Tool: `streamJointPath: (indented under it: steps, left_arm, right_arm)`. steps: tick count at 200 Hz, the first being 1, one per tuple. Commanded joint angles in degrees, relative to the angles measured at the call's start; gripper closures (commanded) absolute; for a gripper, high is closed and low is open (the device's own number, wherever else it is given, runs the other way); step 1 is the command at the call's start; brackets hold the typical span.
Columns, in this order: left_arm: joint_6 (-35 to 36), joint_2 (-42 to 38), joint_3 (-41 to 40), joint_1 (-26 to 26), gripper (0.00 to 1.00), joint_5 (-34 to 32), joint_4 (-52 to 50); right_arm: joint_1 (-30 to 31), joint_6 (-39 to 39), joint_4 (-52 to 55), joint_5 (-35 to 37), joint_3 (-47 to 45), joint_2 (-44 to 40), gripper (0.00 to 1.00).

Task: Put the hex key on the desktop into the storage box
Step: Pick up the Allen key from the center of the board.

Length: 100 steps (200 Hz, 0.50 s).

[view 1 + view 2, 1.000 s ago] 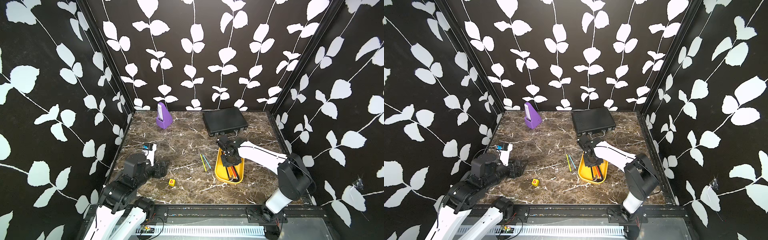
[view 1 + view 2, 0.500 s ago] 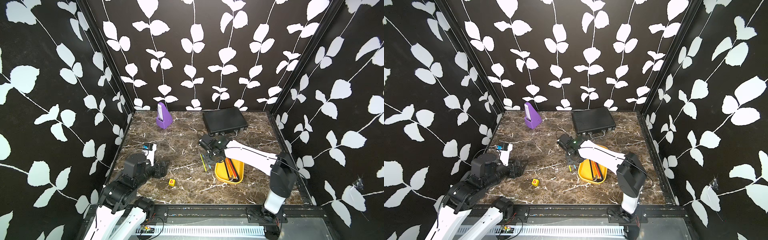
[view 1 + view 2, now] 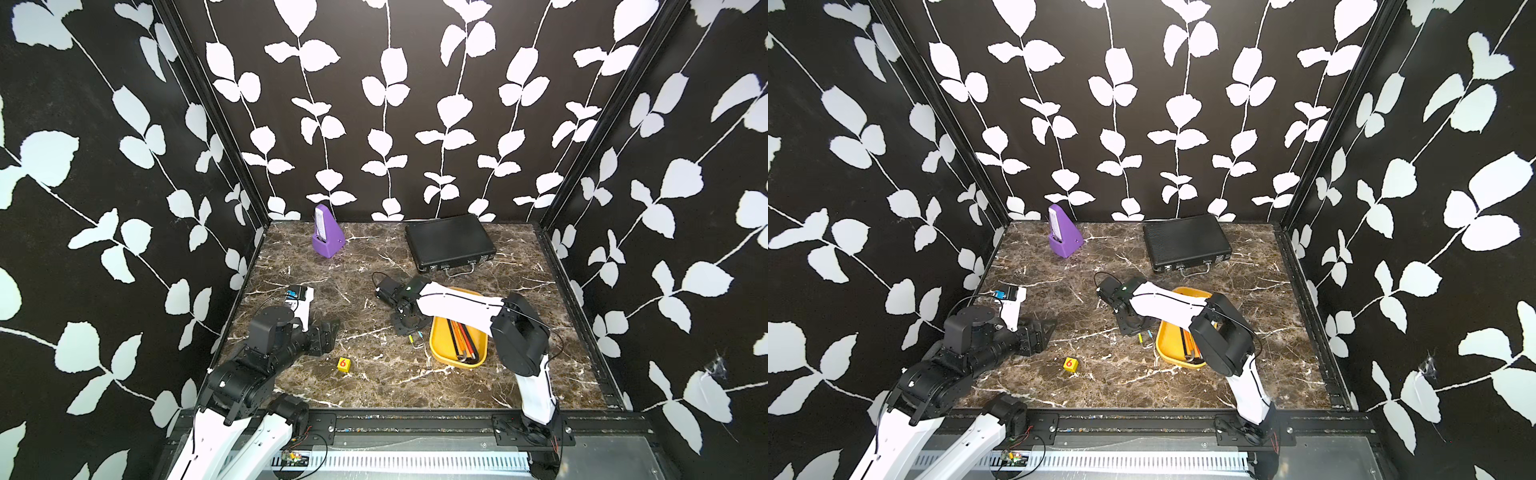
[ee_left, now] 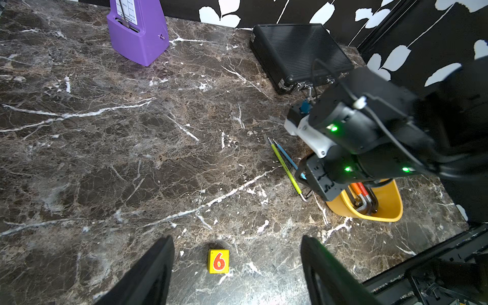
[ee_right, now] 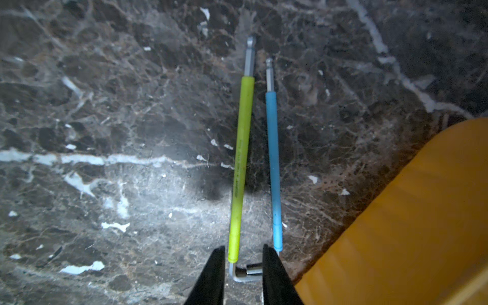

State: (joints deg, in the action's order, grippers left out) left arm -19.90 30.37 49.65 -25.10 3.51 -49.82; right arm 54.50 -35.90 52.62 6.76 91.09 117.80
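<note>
Two hex keys lie side by side on the desktop (image 3: 374, 390), just left of the storage box (image 3: 440, 358): a green-sleeved one (image 5: 241, 158) and a blue-sleeved one (image 5: 272, 158). My right gripper (image 5: 244, 250) points down at them, open. Its narrow gap straddles the green key's bent end, and the blue key passes just outside one finger. Inside the yellow box lie several keys (image 3: 465, 340), orange, red and black. Far from the keys, my left gripper (image 4: 237, 237) hovers low at the front left, open and holding nothing.
A small yellow cube marked 6 (image 3: 343, 364) sits on the desktop in front of my left gripper. A purple metronome (image 3: 327, 232) stands at the back left. A black briefcase (image 3: 451, 241) lies at the back right, behind the box.
My right arm has swung left from above the storage box and come down over the two keys on the desktop. The left arm has stayed still.
</note>
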Motion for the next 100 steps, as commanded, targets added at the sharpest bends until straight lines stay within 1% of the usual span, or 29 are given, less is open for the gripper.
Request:
streamJointPath:
  steps: [1, 27, 100]
  left_arm:
    - [-0.1, -0.1, -0.5, -0.2, 0.24, -0.7, -0.2]
    - [-0.1, -0.1, -0.5, -0.2, 0.24, -0.8, -0.3]
    - [-0.1, 0.0, -0.5, -0.3, 0.24, -0.7, -0.3]
  right_arm:
    - [0.3, -0.9, 0.7, 0.0, 2.6, 1.7, 0.72]
    - [0.2, -1.3, -0.3, -1.6, 2.2, 3.2, 0.72]
    - [-0.6, -3.1, -1.9, -4.4, 1.0, 5.1, 0.78]
